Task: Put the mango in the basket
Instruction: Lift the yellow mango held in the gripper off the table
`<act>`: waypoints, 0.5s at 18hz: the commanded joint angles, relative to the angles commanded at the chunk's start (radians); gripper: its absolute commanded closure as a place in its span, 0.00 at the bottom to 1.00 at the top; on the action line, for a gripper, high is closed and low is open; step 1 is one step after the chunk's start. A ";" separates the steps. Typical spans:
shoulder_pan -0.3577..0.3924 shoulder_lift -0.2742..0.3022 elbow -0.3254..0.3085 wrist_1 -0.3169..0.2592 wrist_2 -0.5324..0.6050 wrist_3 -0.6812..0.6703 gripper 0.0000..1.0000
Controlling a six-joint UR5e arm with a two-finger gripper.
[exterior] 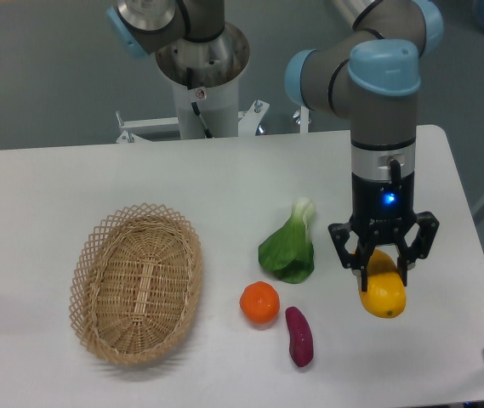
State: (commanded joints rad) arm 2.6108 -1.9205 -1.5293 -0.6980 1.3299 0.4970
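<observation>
The mango (pixel 383 297), a smooth yellow-orange oval fruit, is at the right side of the white table. My gripper (pixel 384 280) comes down at a slant over it, with one finger (pixel 365 274) on each side pressed against its upper half, so it is shut on the mango. The fruit's top is hidden behind the gripper body. I cannot tell whether the mango rests on the table or is off it. The basket (pixel 137 283), an oval tan wicker one with a lattice rim, sits empty far to the left.
Between the mango and the basket lie a round orange (pixel 259 303), a small purple sweet potato (pixel 299 336) and a green leafy bok choy (pixel 291 246). The robot's base column (pixel 201 76) stands behind the table. The table's right edge runs close to the gripper.
</observation>
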 joint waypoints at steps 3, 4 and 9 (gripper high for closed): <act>-0.003 -0.002 -0.014 0.000 0.003 0.011 0.65; -0.005 -0.002 -0.014 -0.002 0.003 0.012 0.65; -0.040 0.011 -0.069 -0.003 0.053 0.009 0.65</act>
State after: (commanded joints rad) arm 2.5711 -1.9099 -1.5983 -0.7010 1.3834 0.5062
